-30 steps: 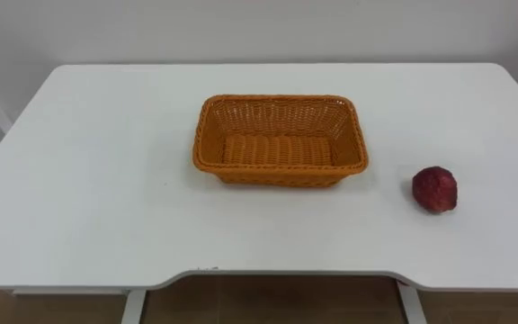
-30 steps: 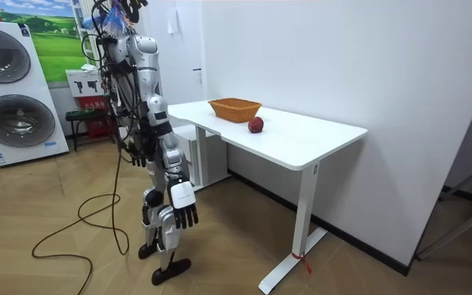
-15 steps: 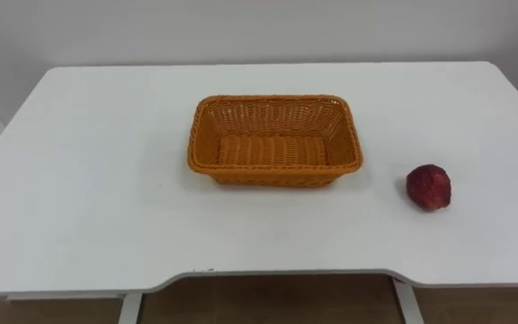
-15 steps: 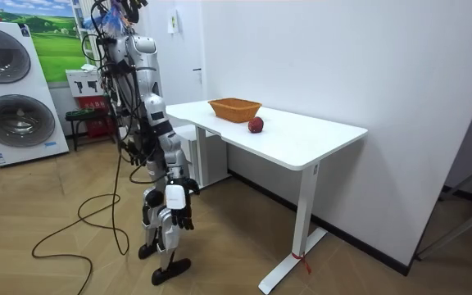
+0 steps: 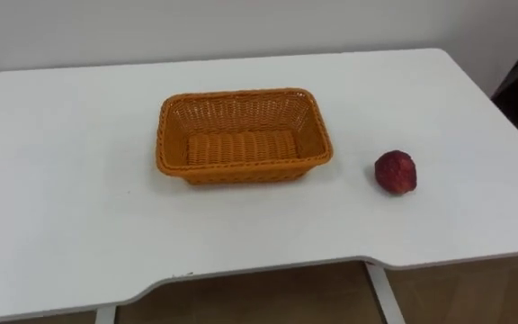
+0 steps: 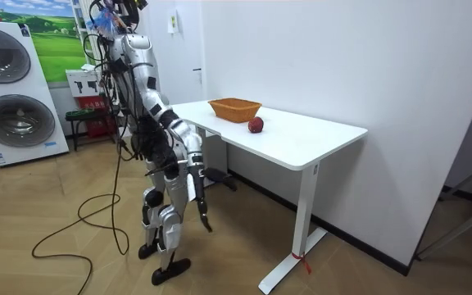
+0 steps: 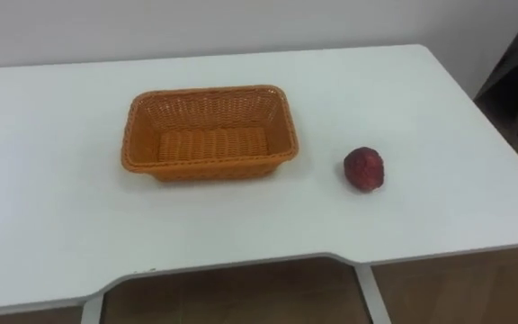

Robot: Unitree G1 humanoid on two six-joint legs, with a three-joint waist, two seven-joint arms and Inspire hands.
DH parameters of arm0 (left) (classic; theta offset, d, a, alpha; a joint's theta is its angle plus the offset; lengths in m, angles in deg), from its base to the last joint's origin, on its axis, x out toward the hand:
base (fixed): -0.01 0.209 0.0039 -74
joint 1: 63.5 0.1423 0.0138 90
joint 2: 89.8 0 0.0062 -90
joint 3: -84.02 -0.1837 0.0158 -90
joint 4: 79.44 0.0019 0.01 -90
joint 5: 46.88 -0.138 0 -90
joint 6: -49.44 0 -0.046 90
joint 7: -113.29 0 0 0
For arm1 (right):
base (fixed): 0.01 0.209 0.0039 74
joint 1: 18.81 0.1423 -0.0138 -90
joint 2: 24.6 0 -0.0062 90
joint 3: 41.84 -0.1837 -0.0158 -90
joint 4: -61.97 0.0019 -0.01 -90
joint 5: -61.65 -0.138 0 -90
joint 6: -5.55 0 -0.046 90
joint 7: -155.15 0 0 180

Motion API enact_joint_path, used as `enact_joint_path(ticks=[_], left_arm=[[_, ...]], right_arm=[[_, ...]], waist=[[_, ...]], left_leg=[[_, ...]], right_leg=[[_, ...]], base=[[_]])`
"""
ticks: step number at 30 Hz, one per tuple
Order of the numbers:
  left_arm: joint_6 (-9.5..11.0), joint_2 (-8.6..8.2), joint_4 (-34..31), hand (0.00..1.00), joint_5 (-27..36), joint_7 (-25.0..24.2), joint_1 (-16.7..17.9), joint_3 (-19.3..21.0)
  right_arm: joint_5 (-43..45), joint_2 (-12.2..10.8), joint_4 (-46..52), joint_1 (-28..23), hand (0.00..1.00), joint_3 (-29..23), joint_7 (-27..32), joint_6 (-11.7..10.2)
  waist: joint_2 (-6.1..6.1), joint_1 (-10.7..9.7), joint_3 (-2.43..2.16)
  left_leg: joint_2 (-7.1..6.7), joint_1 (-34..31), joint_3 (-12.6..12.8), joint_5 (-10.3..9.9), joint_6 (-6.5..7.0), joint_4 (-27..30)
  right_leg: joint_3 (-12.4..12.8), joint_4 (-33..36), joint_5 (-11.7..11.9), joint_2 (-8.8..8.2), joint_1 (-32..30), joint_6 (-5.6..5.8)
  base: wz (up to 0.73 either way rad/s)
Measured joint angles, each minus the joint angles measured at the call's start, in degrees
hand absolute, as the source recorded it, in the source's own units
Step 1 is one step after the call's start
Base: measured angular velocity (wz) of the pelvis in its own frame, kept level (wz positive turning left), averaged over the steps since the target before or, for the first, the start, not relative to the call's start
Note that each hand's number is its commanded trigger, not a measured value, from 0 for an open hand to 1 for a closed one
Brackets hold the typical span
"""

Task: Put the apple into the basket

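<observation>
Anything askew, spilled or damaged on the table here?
Nothing stands out. The basket sits upright and empty on the table. The apple rests to its right, apart from it and well in from the edges. No spill shows.

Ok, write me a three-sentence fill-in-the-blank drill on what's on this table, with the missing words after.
1. The apple lies to the ___ of the basket.
2. Inside, the basket is ___.
3. The apple rests on the white ___, apart from the basket.
Missing words: right; empty; table.
</observation>
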Motion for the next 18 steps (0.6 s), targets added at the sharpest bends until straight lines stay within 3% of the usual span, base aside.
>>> enact_joint_path(ticks=[3, 9, 14, 18], left_arm=[[0.23, -0.01, -0.14, 0.0, -0.01, -0.06, -0.17, -0.16], [1.15, 0.05, -1.36, 0.0, -0.33, 0.0, 0.1, -0.72], [1.14, 0.03, -2.54, 0.0, -0.77, -0.77, -0.24, -1.8], [1.12, 0.03, -2.52, 0.0, -0.76, -1.04, -0.4, -4.11]], right_arm=[[8.04, 0.03, 7.77, 1.43, 0.0, 0.46, 4.85, -1.82], [20.04, 0.72, 22.92, 2.86, 0.0, 3.0, 9.66, -2.54], [26.32, 1.62, 27.72, 4.88, 0.0, 7.31, 9.55, -2.98], [31.01, 2.03, 29.66, 6.15, 0.0, 13.65, 6.97, -2.93]], waist=[[0.02, 0.54, 0.02], [-0.51, 1.86, 0.12], [-0.98, 3.64, 0.18], [-1.06, 4.62, 0.27]], left_leg=[[0.07, -0.27, 0.07, 0.01, -0.01, -0.01], [0.05, -0.93, -0.2, 0.02, -0.03, -0.08], [0.23, -0.98, 0.1, 0.03, -0.04, -0.37], [0.25, -1.1, 0.06, 0.03, -0.05, -0.4]], right_leg=[[0.09, 0.01, 0.0, 0.09, -0.38, -0.01], [-0.43, -0.17, 0.04, 0.06, -0.92, -0.05], [-0.11, -0.83, 0.32, 0.29, -0.87, -0.16], [-0.34, -0.86, 0.38, 0.28, -0.75, -0.21]], base=[[0.0], [0.02], [-0.04], [0.01]])
